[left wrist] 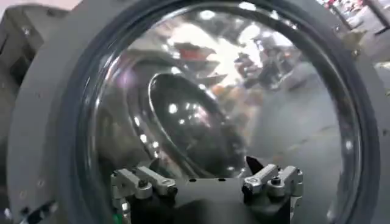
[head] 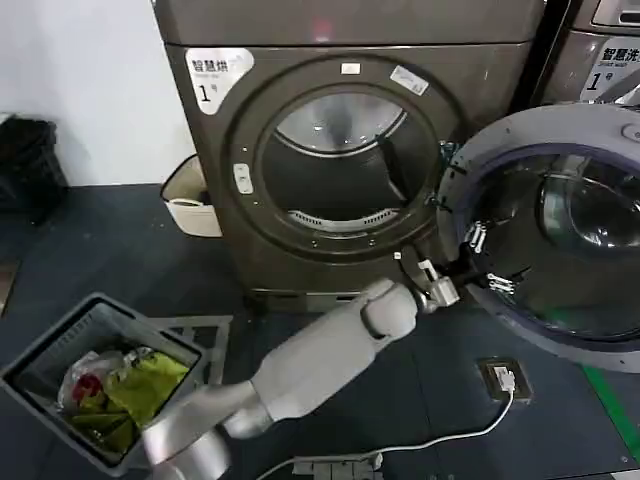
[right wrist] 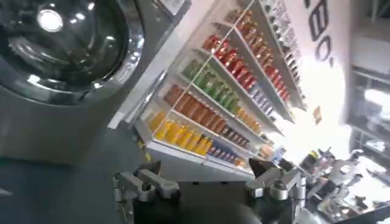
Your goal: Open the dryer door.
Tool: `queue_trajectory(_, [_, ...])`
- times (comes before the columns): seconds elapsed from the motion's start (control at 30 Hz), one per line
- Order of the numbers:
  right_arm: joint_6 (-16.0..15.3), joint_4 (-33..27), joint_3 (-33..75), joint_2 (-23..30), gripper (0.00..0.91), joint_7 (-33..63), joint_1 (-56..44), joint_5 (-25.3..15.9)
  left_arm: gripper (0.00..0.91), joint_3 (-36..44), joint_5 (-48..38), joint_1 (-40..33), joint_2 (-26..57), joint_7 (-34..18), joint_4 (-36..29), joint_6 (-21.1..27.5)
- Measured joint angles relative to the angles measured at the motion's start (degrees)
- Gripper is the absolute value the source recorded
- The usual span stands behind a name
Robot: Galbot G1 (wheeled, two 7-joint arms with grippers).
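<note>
Head view: dryer door (head: 560,345) w/ left end effector (head: 487,262) inside bowl.

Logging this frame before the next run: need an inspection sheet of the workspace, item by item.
Surface: dark floor, no spills seen.
Job's things: round dryer door with pale grey rim and bowl-shaped clear glass swung wide open; drum opening exposed.
Clutter: grey laundry basket holding green and red clothes; cream bin beside the dryer.
Grippers: left gripper open, at the door's inner face; right gripper open, facing the neighbouring machine and shelves.
Cables: white cable running to a floor socket.
Surroundings: second machine behind the door.
</note>
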Motion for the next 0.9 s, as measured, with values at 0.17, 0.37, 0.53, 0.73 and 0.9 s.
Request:
queue_trajectory(0.17, [-0.91, 1.41, 0.03, 1.04, 0.907, 1.86, 0.03, -0.78, 0.907, -0.66, -0.16, -0.13, 0.0, -1.67, 1.04, 1.32])
queue_trajectory(0.37, [-1.15, 2.72, 0.05, 2.03, 0.907, 1.81, 0.2, -0.5, 0.907, -1.43, -0.57, -1.15, -0.02, -1.81, 3.28, 0.8])
queue_trajectory(0.53, [-1.16, 2.85, 0.04, 2.27, 0.907, 1.7, 0.26, -0.44, 0.907, -1.12, -0.57, -2.68, 0.0, -1.36, 5.12, 0.79])
queue_trajectory(0.73, [-1.27, 3.64, -0.26, 2.71, 0.907, 1.56, 0.53, -0.44, 0.907, -0.95, -0.56, -3.96, 0.0, -0.7, 5.7, 1.21])
queue_trajectory(0.9, [-1.5, 3.88, -0.57, 2.65, 0.907, 1.52, 0.66, -0.43, 0.907, -0.96, -0.88, -4.11, 0.0, -0.69, 5.55, 1.41])
